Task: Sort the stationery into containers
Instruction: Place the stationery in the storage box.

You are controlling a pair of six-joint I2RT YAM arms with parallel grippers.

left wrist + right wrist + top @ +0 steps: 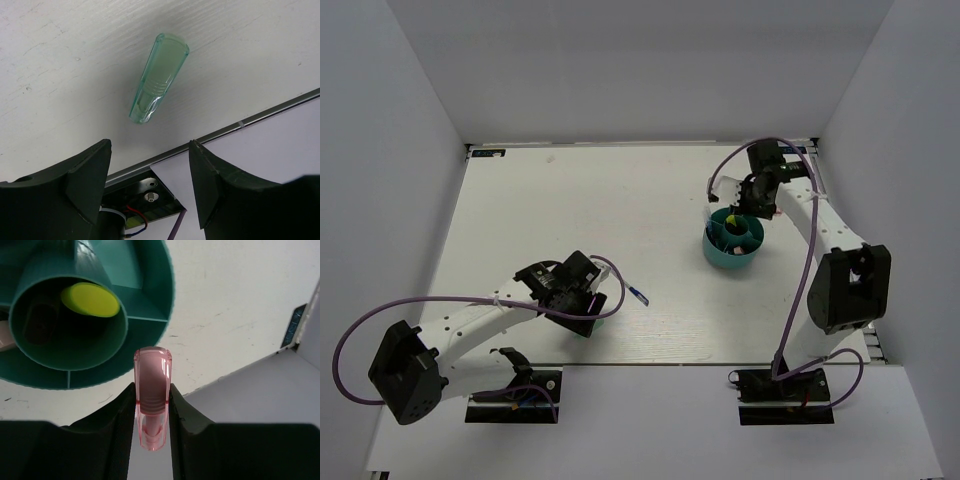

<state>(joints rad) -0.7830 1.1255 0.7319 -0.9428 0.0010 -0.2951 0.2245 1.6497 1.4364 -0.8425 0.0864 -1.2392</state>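
Pink piece (151, 405) by rim of teal tub (162, 315); mint-green piece (159, 77) flat on table (50, 75)

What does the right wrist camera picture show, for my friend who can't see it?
The right gripper pinches a see-through pink piece between its black fingers, with the piece's tip at the rim of a round teal tub. A yellow cap shows in the tub's middle tube, with the white table behind.

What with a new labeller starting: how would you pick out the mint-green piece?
On the table, near its front edge, find the open left gripper. The mint-green piece lies flat just beyond it. It is a stubby clear-green oblong; the pink piece is clamped in the right gripper by the teal tub.
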